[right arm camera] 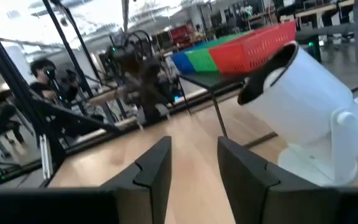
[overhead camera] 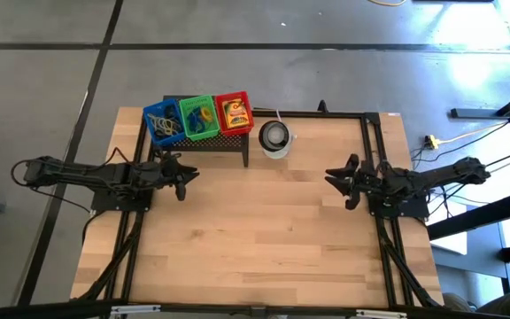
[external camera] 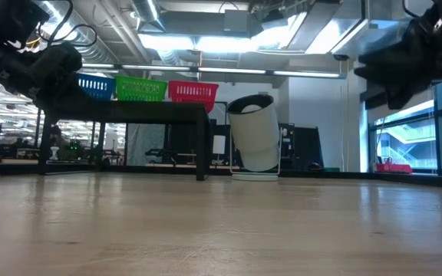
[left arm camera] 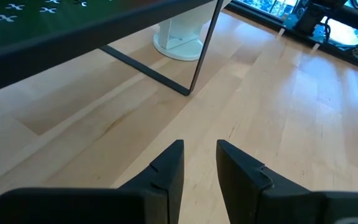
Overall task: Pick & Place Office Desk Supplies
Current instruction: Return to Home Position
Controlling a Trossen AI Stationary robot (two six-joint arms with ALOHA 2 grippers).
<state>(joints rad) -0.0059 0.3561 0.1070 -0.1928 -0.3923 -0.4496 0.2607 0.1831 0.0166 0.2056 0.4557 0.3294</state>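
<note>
The high view looks straight down on the whole table (overhead camera: 264,239). The low view sits at tabletop height, facing the black rack (external camera: 129,111). Both wrist views share the white lamp (left arm camera: 179,37).

Both arms reach inward from opposite sides and face each other well apart, the left gripper (overhead camera: 187,180) and the right gripper (overhead camera: 332,180) each empty, fingers parted by a narrow gap (seen clearly in the wrist views).

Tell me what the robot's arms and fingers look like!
Two slim, dark arms made of jointed segments: the left arm and the right arm. Each ends in two flat, black, wedge-shaped fingers.
</note>
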